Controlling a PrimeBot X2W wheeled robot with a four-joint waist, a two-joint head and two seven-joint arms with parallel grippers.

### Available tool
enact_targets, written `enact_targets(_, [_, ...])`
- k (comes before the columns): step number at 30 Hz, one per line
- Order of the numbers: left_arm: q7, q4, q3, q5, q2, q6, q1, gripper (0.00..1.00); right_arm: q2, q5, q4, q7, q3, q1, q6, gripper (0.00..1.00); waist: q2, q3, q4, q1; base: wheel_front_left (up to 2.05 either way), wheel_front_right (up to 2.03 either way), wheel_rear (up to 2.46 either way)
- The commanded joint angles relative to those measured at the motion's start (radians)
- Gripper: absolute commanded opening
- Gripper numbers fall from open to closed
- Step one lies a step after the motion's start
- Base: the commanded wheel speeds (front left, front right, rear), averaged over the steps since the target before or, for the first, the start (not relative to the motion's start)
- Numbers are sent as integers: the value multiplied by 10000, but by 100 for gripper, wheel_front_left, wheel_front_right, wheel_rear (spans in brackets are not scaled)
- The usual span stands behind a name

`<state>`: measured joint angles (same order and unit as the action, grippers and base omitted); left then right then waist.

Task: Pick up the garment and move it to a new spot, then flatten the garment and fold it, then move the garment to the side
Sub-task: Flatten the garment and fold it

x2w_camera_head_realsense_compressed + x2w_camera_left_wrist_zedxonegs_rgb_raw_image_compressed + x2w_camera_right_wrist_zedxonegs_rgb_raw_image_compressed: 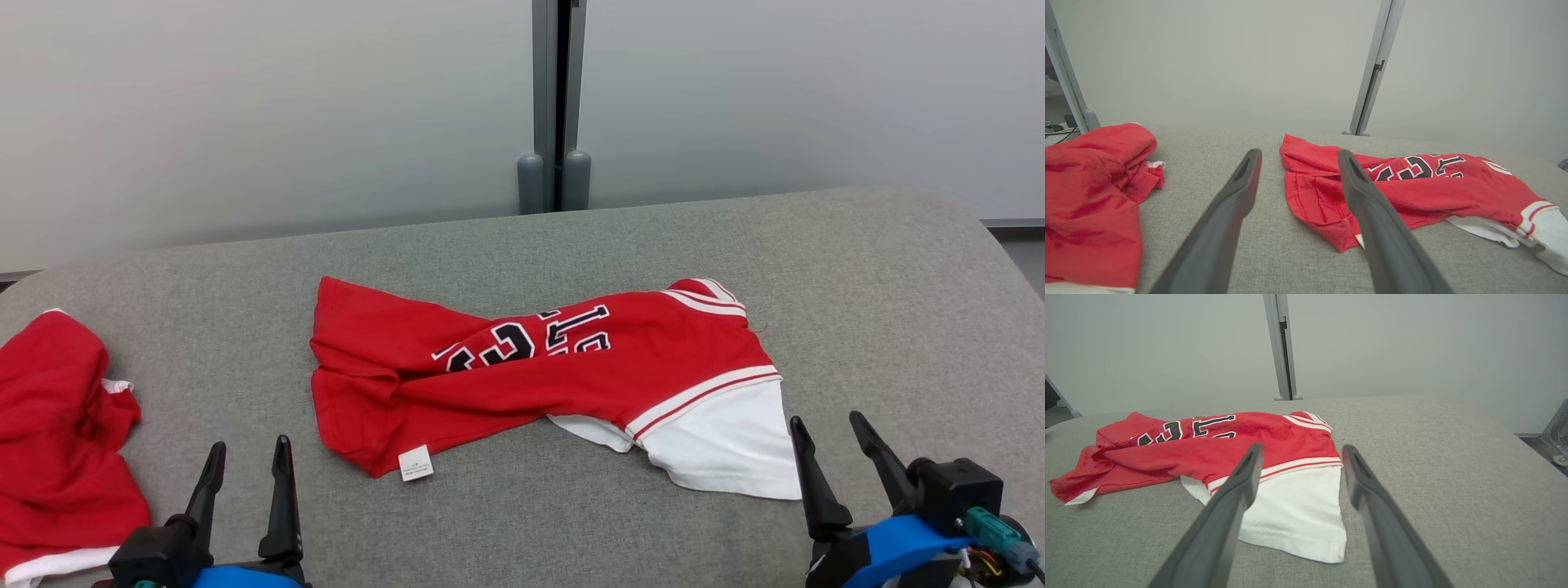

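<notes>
Head view: the garment point(571, 367) lies mid-table point(857, 269), its long axis running left to right. The left gripper point(251, 445) and right gripper point(826, 419) both stand wide and empty on the near side. The white end lies just beside the right gripper, which is the nearer. A second red garment point(57, 425) lies far left.

Left wrist view: the red hem lies ahead and to the right.

Right wrist view: the white end lies directly ahead. The black lettering point(1184, 428) is creased and unreadable. The print on the tag point(1081, 497) is too small to read.
</notes>
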<state>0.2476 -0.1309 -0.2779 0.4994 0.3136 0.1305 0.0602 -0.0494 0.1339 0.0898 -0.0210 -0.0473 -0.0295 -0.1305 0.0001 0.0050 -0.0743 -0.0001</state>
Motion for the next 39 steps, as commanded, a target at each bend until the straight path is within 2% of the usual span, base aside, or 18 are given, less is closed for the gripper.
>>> enact_targets(1, [-48, -12, -34, -32, 42, 54, 121, 100, -22, 47, 31, -11, 125, 162, -5, 100, -1, 3, 3, 1, 0, 0, 0])
enact_targets(27, [-268, 193, -346, -74, 110, 183, -93, 100, -20, 117, 232, 53, 303, 653, -5, 100, -1, 270, 211, 1, 0, 0, 0])
enact_targets(32, [-760, 153, -757, -213, 200, -146, -646, 100, -20, 108, 228, 175, 340, 700, -5, 100, -1, 402, 219, 1, 0, 0, 0])
enact_targets(39, [-3065, -794, -1887, -385, 468, -1034, -2044, 100, -22, -19, 425, 782, 388, 811, -5, 100, -1, 595, 192, 1, 0, 0, 0])
